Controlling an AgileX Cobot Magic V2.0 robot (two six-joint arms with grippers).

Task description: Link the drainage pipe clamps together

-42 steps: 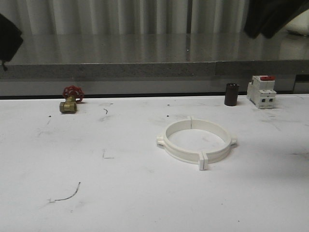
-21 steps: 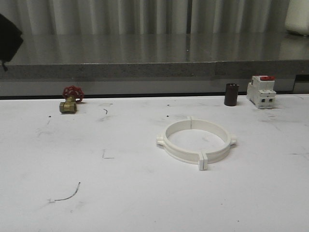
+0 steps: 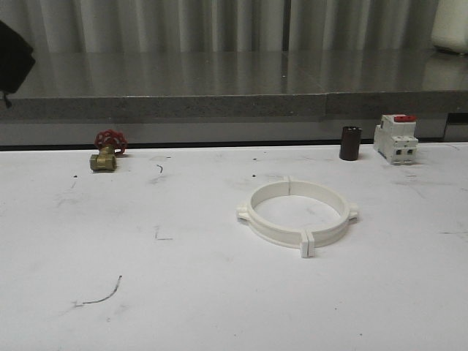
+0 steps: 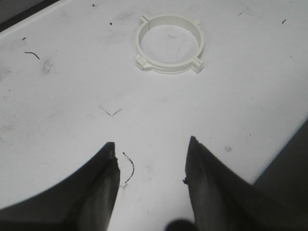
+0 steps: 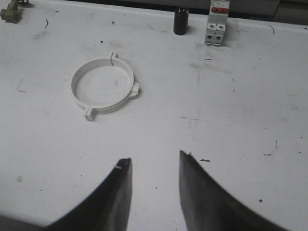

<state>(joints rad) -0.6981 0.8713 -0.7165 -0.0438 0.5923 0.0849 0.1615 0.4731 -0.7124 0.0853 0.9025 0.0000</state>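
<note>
The two drainage pipe clamps [image 3: 297, 213] lie joined as one white ring, flat on the white table, a little right of centre. The same ring of clamps [image 4: 169, 44] lies far ahead of my left gripper [image 4: 152, 144], which hangs open above bare table with nothing between its dark fingers. My right gripper [image 5: 154, 160] is also open and empty, held well back from the clamps [image 5: 103, 87]. Small tabs stick out where the halves meet.
At the back right stand a white red-topped breaker [image 3: 395, 138] and a small black cylinder [image 3: 350, 142]. A brass valve with a red handle [image 3: 107, 150] sits at the back left. A grey ledge [image 3: 219, 106] runs along the table's far edge.
A dark arm at the upper right of the front view one second ago has left that view. The ring and the other objects have not moved.
</note>
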